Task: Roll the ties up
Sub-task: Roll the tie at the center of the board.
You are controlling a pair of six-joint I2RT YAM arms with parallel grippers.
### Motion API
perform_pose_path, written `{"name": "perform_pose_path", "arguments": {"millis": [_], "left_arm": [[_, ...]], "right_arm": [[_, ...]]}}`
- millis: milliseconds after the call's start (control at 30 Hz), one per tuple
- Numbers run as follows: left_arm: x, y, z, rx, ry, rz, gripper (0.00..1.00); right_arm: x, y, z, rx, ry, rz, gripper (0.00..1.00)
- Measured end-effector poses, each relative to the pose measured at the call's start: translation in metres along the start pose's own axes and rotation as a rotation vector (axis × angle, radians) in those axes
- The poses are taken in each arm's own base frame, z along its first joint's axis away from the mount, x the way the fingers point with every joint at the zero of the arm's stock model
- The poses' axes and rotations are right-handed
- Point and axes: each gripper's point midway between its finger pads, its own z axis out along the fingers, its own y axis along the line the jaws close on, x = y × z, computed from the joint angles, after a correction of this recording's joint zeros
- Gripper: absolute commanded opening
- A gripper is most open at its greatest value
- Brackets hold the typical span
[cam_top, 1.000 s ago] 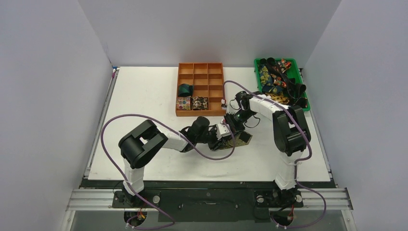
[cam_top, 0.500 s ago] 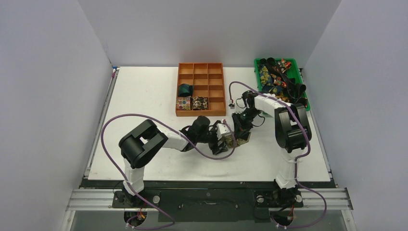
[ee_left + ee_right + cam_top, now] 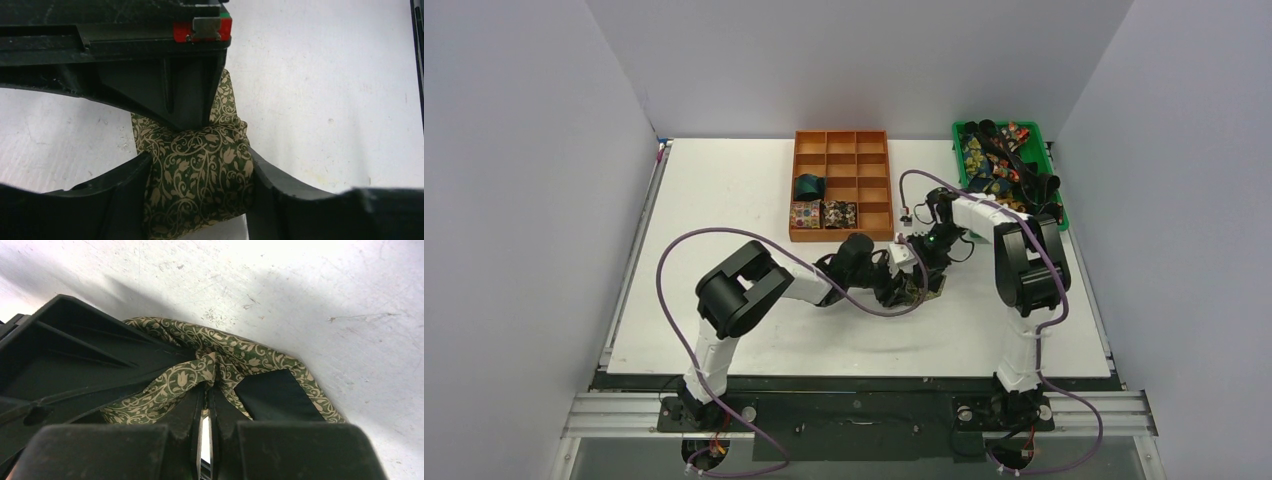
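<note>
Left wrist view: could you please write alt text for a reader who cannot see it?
A bunched green tie with a tan vine pattern sits squeezed between the black fingers of the left pincer. The right pincer presses on it from above, over a white table.

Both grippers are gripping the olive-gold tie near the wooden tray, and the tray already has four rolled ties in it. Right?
Not quite. The top external view shows three rolled ties in the wooden tray, not four: a dark teal tie, a floral tie and a dark flecked tie. The rest holds: the left gripper and the right gripper both grip the olive-gold tie.
</note>
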Motion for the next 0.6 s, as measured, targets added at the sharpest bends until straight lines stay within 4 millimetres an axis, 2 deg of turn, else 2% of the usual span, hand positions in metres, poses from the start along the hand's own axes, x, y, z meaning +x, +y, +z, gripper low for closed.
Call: {"name": "perform_pose_path", "arguments": {"millis": [67,133,200,300,500,533,600], "left_arm": [[0.001,-0.001,0.001,0.005,0.003,-0.01,0.25],[0.002,-0.001,0.001,0.006,0.007,-0.001,0.16],[0.004,-0.002,0.001,0.01,0.015,0.036,0.12],[0.006,-0.002,0.001,0.012,0.037,0.108,0.11],[0.006,-0.002,0.002,0.021,0.084,0.197,0.11],[0.006,-0.002,0.003,0.022,0.09,0.2,0.11],[0.006,-0.002,0.003,0.026,0.107,0.202,0.11]], "right_arm": [[0.001,0.0,-0.001,0.001,-0.001,-0.002,0.0],[0.003,-0.002,-0.003,0.002,-0.008,-0.002,0.18],[0.005,-0.006,-0.007,-0.003,-0.015,-0.001,0.31],[0.006,-0.019,-0.016,-0.036,-0.04,0.041,0.37],[0.009,-0.07,-0.049,-0.1,-0.153,0.231,0.45],[0.009,-0.074,-0.051,-0.104,-0.164,0.238,0.52],[0.007,-0.075,-0.051,-0.099,-0.168,0.235,0.57]]}}
